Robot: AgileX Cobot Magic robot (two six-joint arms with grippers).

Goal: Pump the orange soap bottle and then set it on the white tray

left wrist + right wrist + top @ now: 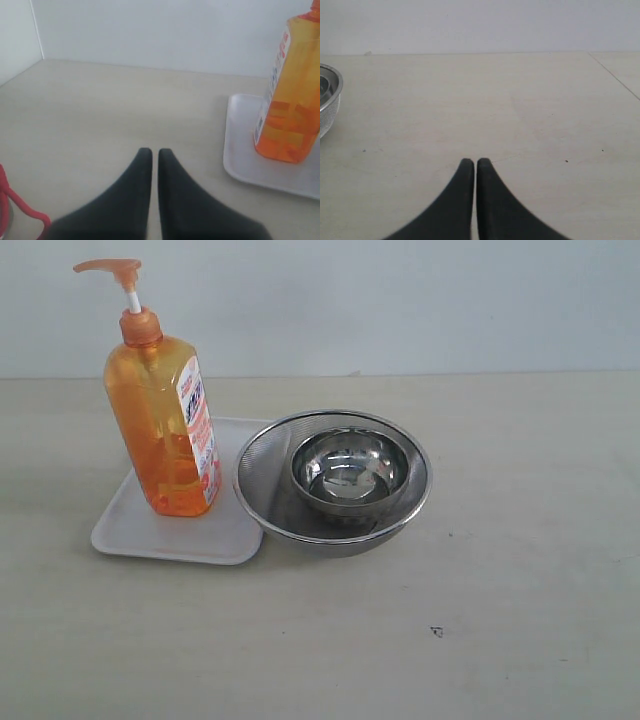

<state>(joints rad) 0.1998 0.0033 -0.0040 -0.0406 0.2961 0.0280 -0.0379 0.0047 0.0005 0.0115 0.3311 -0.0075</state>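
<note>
Both our left hand (151, 151) and right hand (472, 161) sit pinched together, empty, above the tabletop (520, 110). The orange soap bottle (165, 435) stands upright on the white tray (170, 535), so we'd keep clear and avoid toppling it.

Worktop (500, 590): carries everything, with the wall (400, 300) behind its far edge.
Tray (170, 535): lies flat on the left part of the worktop.
Soap bottle (165, 430): stands upright on the tray, about its middle (the pump spout points left).
Strainer (262, 472): sits just right of the tray, near the worktop's middle; its rim reaches over the tray's right edge (whether they touch cannot be told).
Bowl (350, 472): sits upright inside the strainer, slightly right of its centre.
Bottle and strainer: side by side, bottle on the left, close but apart.
</note>
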